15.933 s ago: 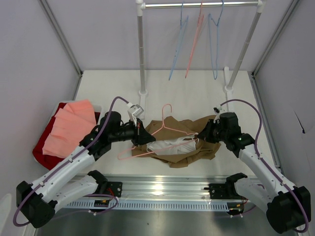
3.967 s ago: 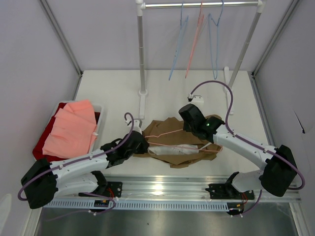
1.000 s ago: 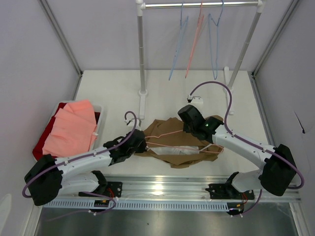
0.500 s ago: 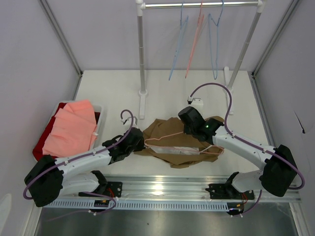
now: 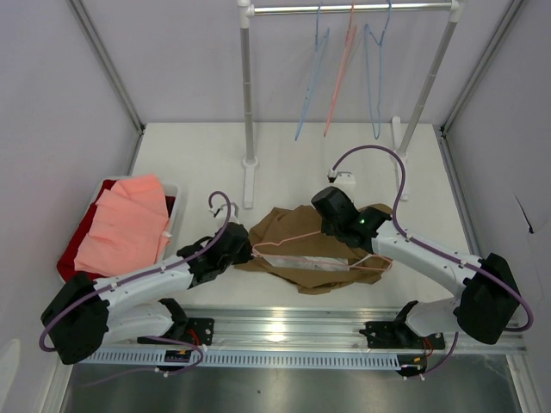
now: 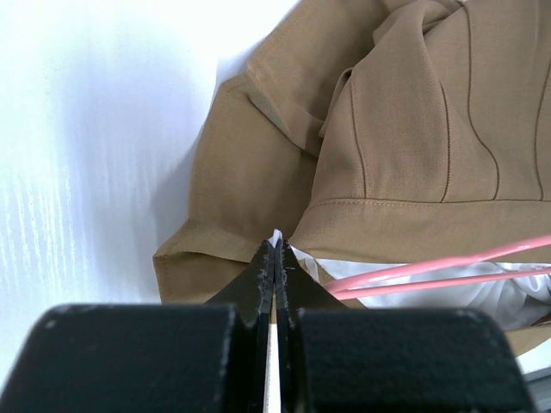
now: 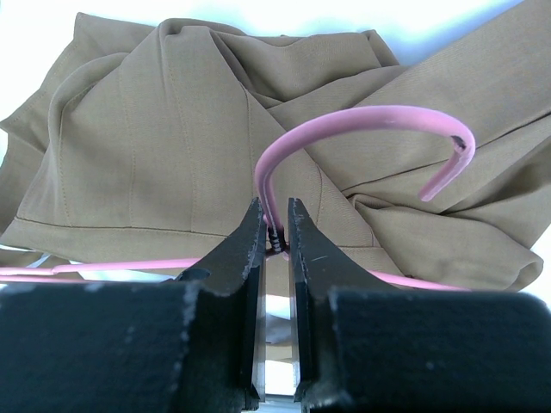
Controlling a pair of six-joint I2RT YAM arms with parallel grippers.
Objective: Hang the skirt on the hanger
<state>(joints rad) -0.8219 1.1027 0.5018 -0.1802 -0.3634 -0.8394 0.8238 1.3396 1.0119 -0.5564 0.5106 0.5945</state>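
The tan-brown skirt [image 5: 301, 232] lies crumpled at the table's near middle, with white lining [image 5: 297, 261] showing at its front. The pale-pink hanger [image 5: 375, 261] lies partly inside it, its bars [image 6: 430, 271] running into the lining. My left gripper [image 5: 250, 250] is at the skirt's left edge, shut on a bit of white lining and tan hem [image 6: 275, 237]. My right gripper [image 5: 332, 227] is over the skirt's top right, shut on the hanger's neck [image 7: 277, 239]. The hook [image 7: 370, 116] curves over the tan cloth [image 7: 172, 129].
A clothes rack stands at the back, its rail [image 5: 353, 9] carrying two blue hangers [image 5: 376, 86] and a pink one [image 5: 342, 77]. Its left post base [image 5: 250, 163] is close behind the skirt. A salmon folded garment [image 5: 125, 224] on red cloth [image 5: 77, 258] sits at the left.
The skirt's left edge has stayed about where it was, and no more white lining shows at the front. The right gripper has hardly moved and keeps its hold on the hanger.
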